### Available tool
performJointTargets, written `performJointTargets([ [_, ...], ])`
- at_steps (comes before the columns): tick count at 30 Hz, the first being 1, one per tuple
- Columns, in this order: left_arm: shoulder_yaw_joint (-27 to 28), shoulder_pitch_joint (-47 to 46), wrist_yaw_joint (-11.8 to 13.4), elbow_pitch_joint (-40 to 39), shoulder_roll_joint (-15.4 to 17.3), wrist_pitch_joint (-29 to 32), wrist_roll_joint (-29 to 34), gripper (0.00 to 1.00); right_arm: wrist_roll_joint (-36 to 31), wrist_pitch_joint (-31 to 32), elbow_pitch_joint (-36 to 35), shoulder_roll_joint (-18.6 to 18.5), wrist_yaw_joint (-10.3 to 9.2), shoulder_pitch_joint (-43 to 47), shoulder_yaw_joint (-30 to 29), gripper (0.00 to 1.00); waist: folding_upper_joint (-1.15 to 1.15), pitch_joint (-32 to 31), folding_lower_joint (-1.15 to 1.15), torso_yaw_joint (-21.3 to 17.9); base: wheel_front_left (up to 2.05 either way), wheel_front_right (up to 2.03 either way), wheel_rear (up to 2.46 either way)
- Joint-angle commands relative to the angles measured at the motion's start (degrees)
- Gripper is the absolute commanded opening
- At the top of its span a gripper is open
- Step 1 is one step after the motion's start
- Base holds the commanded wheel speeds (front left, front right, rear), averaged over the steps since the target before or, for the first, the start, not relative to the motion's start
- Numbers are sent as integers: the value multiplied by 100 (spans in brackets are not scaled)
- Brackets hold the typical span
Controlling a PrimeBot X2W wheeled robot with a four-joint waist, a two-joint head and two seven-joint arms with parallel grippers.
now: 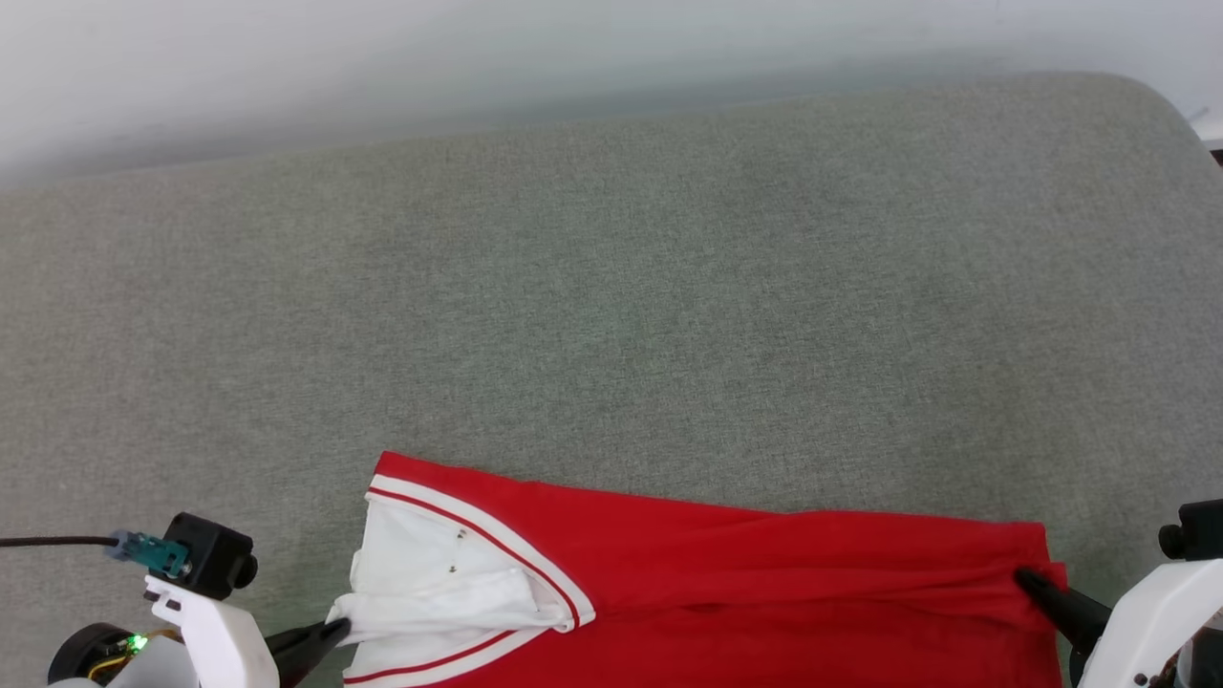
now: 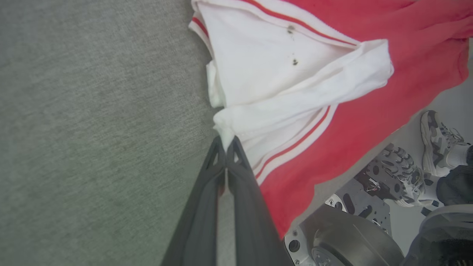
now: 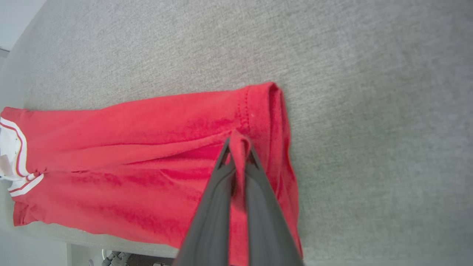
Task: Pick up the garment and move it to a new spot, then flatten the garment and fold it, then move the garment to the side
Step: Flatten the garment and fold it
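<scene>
The garment, a red jersey with a white sleeve and red-white trim, lies stretched along the near edge of the grey-green cushion. Its lower part hangs over that edge. My left gripper is shut on the white sleeve's bunched tip; the left wrist view shows the garment with the sleeve cloth pinched between the dark fingers. At the other end my right gripper is shut on a fold of the red hem. In the right wrist view red cloth of the garment runs between the fingers.
The cushion stretches wide and bare beyond the garment, up to a pale wall. Below the cushion's near edge, the left wrist view shows the robot's metal base and a person's patterned sneakers on the floor.
</scene>
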Motion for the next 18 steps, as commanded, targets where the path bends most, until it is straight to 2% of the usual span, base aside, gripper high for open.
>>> performJointTargets([
  [1,47,86,31,38,-43,-100,-100,0,-28,2,-33,42,-3,62,-17,0,0,61,0,-17,0,0,0],
  [12,29,152,-9,405,-300,-285,-167,0,36,297,32,320,-3,132,-77,0,0,169,0,-46,0,0,0],
  [13,-4,121,-76,410,-322,-308,-103,13,26,355,51,337,-3,142,-91,0,0,168,0,-49,0,0,0],
  [14,-5,107,-119,419,-360,-357,-93,40,25,386,43,366,-3,137,-108,0,0,165,0,-52,0,0,0],
  [15,20,106,-142,429,-396,-428,-101,86,38,415,28,395,-3,127,-124,0,0,163,0,-53,0,0,0],
  [16,34,113,-153,456,-401,-468,-98,100,51,450,7,419,-3,120,-140,9,0,157,0,-53,0,0,0],
  [18,65,119,-157,482,-429,-545,-108,100,56,512,-21,467,-3,130,-221,38,0,131,0,-51,0,0,0],
])
